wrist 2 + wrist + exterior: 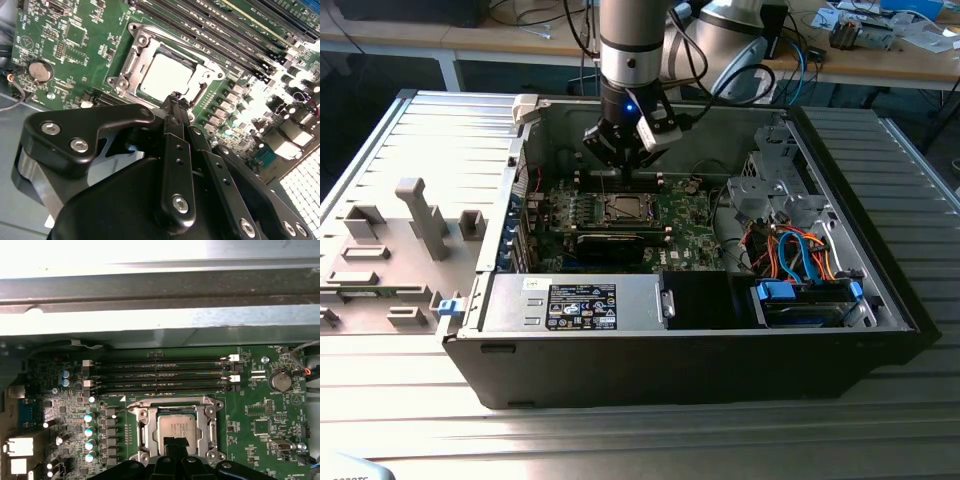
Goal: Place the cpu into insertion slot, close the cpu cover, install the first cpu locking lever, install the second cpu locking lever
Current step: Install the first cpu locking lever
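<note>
The cpu, a dull silver square, lies flat in the insertion slot on the green board. The silvery cpu cover lies down around it as a frame, with the chip's top showing through the cut-out. In both wrist views my gripper is shut, its black fingertips pressed together with nothing visible between them, at the socket's edge on the side away from the memory slots. In the exterior view the gripper hangs just above the board behind the cpu.
Several narrow memory slots run beside the socket, near the case wall. A coin battery and a row of capacitors flank it. A power supply, a long black card and a drive bay with cables fill the case.
</note>
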### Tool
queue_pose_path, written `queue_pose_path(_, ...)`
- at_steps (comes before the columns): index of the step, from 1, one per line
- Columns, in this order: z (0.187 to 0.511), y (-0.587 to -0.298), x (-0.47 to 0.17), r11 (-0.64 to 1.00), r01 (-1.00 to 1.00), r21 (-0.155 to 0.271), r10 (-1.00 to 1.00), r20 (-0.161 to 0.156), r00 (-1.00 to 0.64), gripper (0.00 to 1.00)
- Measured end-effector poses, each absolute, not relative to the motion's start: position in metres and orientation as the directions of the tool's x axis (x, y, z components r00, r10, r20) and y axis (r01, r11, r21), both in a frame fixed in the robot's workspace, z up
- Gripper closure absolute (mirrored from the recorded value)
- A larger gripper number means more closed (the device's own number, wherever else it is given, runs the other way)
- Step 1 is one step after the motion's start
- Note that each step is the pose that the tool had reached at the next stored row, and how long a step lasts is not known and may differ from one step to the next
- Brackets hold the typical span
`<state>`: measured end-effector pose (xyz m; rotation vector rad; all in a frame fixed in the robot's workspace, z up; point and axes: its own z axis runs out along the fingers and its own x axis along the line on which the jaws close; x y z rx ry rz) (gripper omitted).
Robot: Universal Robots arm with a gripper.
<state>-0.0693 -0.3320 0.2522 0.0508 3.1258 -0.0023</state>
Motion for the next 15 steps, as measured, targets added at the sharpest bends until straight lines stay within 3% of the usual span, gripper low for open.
queue_pose_path(15, 0.2524, -0.3318, -0.0752, 0.999, 0.032, -0.002, 0.032, -0.015, -0.999, 0.89)
